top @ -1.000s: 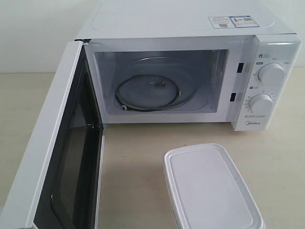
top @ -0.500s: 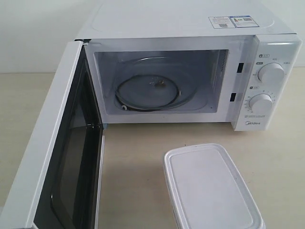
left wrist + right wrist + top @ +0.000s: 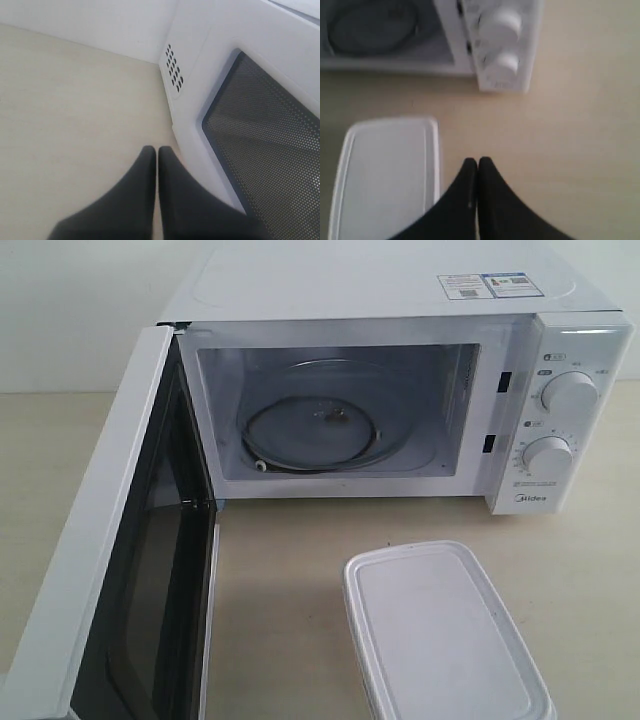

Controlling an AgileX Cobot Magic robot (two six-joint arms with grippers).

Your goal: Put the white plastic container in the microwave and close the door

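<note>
With the door (image 3: 100,540) wide open at left and the container (image 3: 445,635) resting on the surface (image 3: 280,580) near-right of the microwave (image 3: 350,280), pick-up seems the step in hand: the right end effector (image 3: 478,162), pressed together beside it, must first spread.

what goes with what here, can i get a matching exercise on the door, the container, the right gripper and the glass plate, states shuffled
1 door
2 container
3 right gripper
4 glass plate

a inside the microwave
b shut, holding nothing
c swung wide open
d on the table, in front of the microwave

Pairs: 1-c, 2-d, 3-b, 4-a
</note>
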